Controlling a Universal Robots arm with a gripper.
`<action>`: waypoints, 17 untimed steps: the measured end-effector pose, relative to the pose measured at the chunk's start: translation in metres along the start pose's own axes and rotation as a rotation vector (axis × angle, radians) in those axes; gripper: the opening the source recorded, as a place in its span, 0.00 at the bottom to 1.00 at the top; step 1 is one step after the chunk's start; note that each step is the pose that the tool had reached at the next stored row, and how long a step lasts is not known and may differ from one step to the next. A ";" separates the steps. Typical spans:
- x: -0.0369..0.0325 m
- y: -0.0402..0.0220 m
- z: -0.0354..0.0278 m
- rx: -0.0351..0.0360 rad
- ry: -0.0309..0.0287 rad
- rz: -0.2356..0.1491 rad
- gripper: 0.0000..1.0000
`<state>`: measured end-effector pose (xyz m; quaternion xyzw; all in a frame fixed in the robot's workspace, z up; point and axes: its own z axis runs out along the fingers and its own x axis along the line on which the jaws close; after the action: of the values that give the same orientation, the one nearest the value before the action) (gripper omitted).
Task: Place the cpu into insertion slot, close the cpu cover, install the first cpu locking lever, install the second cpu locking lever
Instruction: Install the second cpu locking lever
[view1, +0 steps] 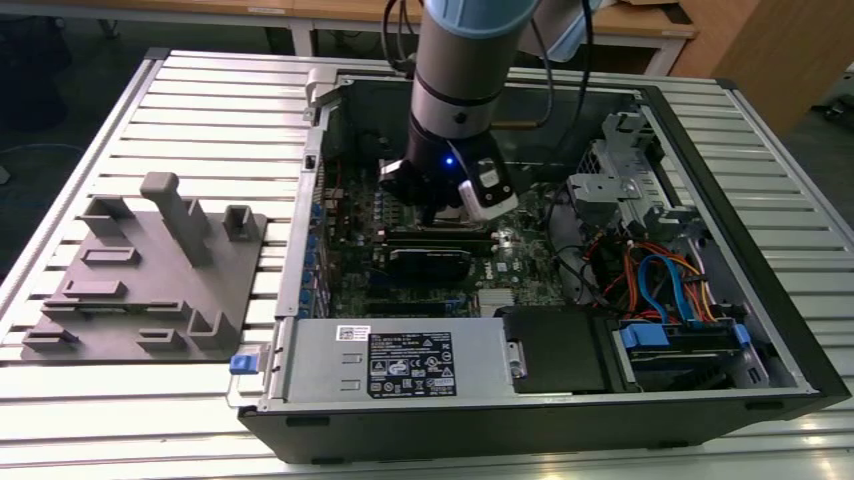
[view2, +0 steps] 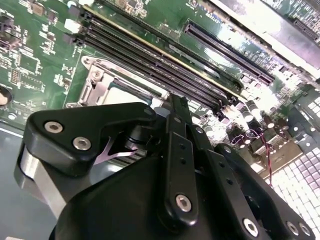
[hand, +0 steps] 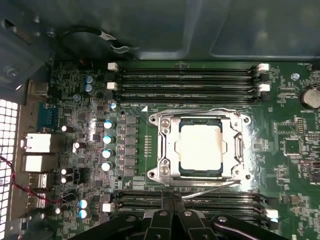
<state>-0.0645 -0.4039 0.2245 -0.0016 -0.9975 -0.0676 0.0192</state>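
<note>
A big ribbed aluminium table (view1: 160, 110) with long slats is carrying everything here. Lying on its side on it is an open black steel PC case (view1: 787, 330), boxy, with a grey power supply (view1: 387, 362) near the front edge and a tangle of blue and orange cables (view1: 661, 285) toward the exterior view's right. Off to the exterior view's left a matte grey plastic fixture (view1: 147, 290) with upright posts and little blocks is sitting well apart from the case.

The arm (view1: 461, 70), a smooth silver-and-grey cylinder, is reaching straight down into the case, and the gripper (view1: 447, 212) is hanging right above the green motherboard (hand: 295, 165).

In the first wrist view the board is looking glossy and crowded with small round capacitors (hand: 107, 139). Long black memory slots (hand: 185, 80) are running on both sides of the insertion slot (hand: 165, 172), a square socket with a shiny metal rim. The cpu cover (hand: 170, 145), a thin bright frame plate with a square window, is lying flat over it. The cpu (hand: 201, 148), pale silver with a soft matte face, is sitting in that window. A thin wire lever (hand: 207, 189) is lying along one edge of the socket.

The black bolted gripper links (view2: 180, 165) are in view too, and the jaws are standing fully shut.
</note>
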 end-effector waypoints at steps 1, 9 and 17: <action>0.0000 -0.0002 0.0012 -0.0032 0.0000 0.000 0.11; 0.0000 -0.0037 0.0026 -0.0107 0.0001 -0.001 0.11; 0.0044 -0.0114 0.0070 -0.0648 0.0005 -0.003 0.11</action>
<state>-0.0692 -0.4142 0.2162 -0.0007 -0.9948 -0.0999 0.0193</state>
